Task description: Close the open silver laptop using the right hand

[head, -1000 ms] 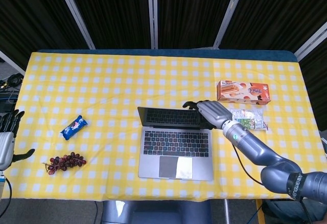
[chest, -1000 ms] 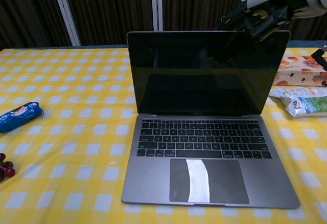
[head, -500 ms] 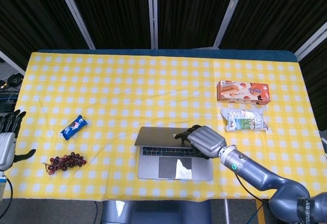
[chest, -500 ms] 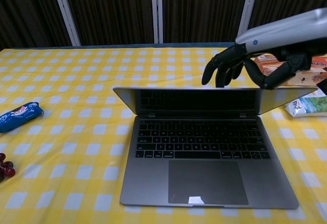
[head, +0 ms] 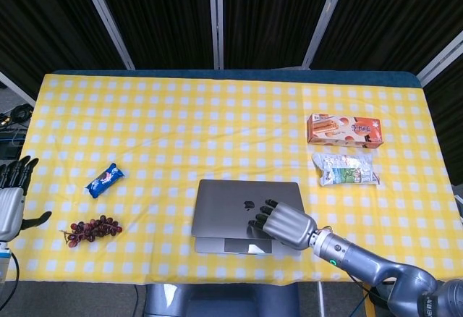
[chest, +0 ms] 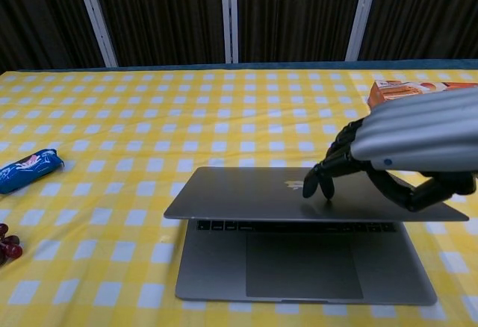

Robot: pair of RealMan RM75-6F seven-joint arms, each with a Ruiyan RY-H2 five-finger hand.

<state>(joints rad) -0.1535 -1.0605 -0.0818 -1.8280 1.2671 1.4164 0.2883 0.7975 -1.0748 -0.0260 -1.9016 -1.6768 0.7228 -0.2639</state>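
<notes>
The silver laptop [head: 239,205] [chest: 246,192] lies near the table's front edge with its lid tipped almost flat, a narrow gap left over the keyboard in the chest view. My right hand [head: 282,224] [chest: 388,155] presses on the lid's right part from above, its dark fingers [chest: 328,178] spread on the lid and holding nothing. My left hand [head: 11,201] hangs off the table's left edge in the head view, fingers apart and empty.
A blue snack pack [head: 105,179] [chest: 26,170] and a bunch of dark grapes [head: 90,230] lie at the left. An orange biscuit box [head: 343,130] and a clear snack bag [head: 346,169] sit to the right of the laptop.
My right hand has pushed the laptop lid from upright down toward me until nearly flat, moving closer to the table's front edge. The left hand has not moved.
</notes>
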